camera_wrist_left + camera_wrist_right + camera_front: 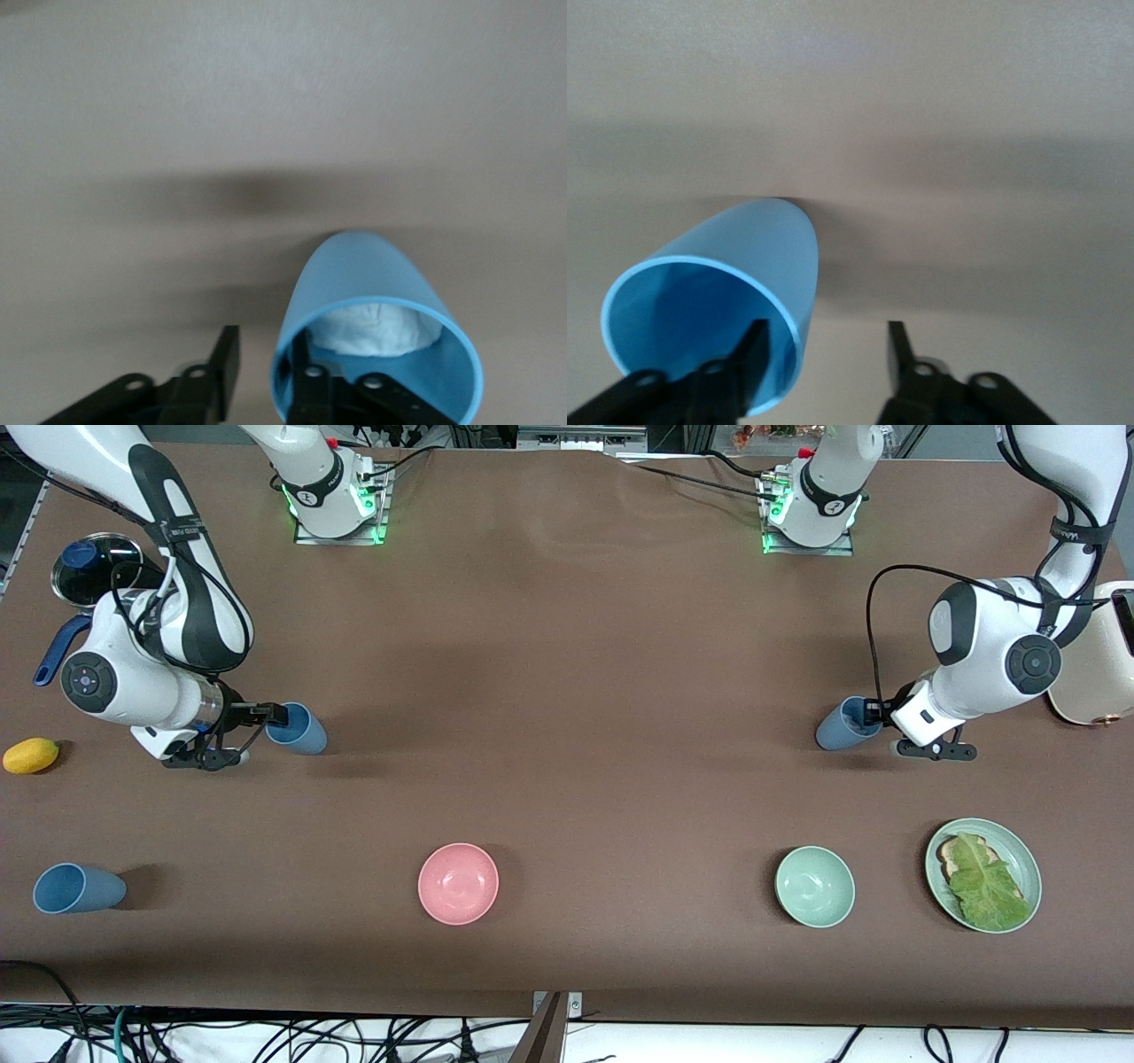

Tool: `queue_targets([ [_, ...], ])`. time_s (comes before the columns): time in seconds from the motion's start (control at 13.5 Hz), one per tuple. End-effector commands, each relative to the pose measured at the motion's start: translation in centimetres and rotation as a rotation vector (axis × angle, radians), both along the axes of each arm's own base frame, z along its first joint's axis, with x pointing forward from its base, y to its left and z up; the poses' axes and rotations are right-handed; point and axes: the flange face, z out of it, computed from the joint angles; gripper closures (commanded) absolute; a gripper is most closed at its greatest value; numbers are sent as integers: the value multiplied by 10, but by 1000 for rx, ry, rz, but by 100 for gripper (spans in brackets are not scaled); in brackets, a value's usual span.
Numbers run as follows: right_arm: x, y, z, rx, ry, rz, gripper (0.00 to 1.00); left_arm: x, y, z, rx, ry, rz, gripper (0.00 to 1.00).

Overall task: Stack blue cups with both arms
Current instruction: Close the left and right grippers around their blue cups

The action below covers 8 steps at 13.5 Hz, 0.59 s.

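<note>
while each cup's [846, 724] wall sits between hand [873, 710] fingers, neither hand [270, 715] has closed.

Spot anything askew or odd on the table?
All three blue cups stand upright: one at the left gripper, with a whitish wad inside, one at the right gripper, and a third nearest the front camera at the right arm's end. Both bowls sit upright.

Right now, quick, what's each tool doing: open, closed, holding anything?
Left tool: open, astride the rim of the white-patched blue cup, not clamped.
Right tool: open, astride the rim of the plain blue cup.
</note>
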Motion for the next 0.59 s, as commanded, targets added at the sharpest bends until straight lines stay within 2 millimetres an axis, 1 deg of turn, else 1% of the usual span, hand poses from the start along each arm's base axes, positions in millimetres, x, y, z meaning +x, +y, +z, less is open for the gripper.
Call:
queue_targets([
  [0.0,-2,-1,-1,-1,-5,16,73,10,-31,11,-38,-1,102,100],
  [0.07,-1,-1,1,-1,-7,17,81,12,-41,15,-34,-4,143,100],
  [0.15,0,-1,3,-1,-10,17,87,15,-55,19,-33,-3,170,100],
  [0.22,0,-1,5,-1,-13,17,91,17,-67,25,-32,6,198,100],
  [0.3,0,-1,5,-1,-13,15,95,19,-84,31,-29,22,229,100],
  [0.37,1,-1,8,-2,-19,17,99,24,-107,45,-23,38,290,100],
  [0.45,4,0,13,-2,-28,19,100,29,-138,62,-17,53,354,100],
  [0.52,7,1,18,-3,-37,22,100,31,-173,76,-17,62,400,100],
])
